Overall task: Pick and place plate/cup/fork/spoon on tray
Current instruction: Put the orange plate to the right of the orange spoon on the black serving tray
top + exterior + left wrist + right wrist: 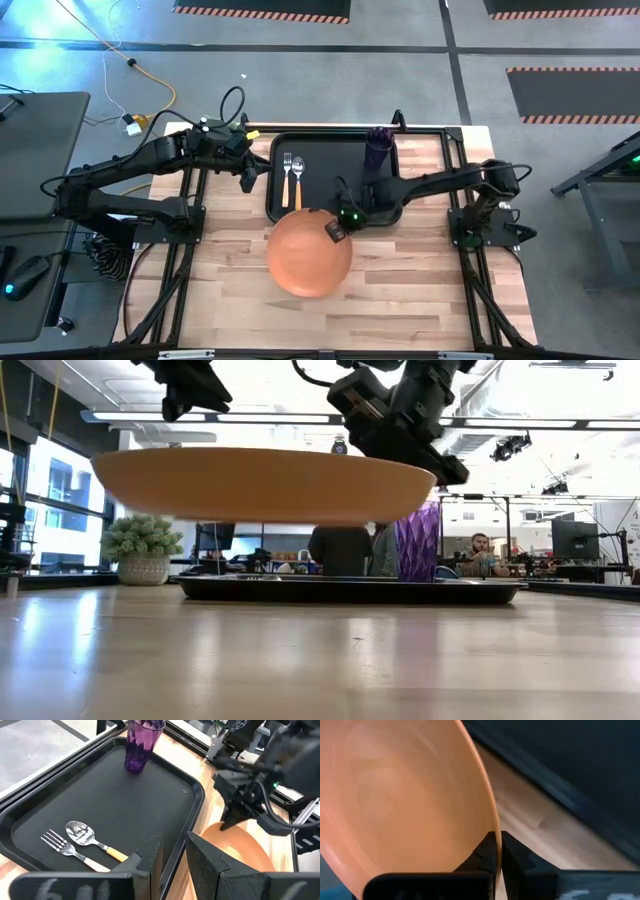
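Orange plate point(308, 265) — stiff, light, probably slick — hangs pinched at its rim by the right gripper point(338, 226); left gripper point(247, 180) open.

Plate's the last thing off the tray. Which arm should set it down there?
The right. Its gripper is already shut on the plate's rim and holds it clear of the table, beside the tray. The left gripper hangs open and empty at the tray's left side, near the fork and spoon.

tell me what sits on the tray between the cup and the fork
Nothing: the high view shows bare tray floor between the cup and the fork, except the spoon beside the fork.
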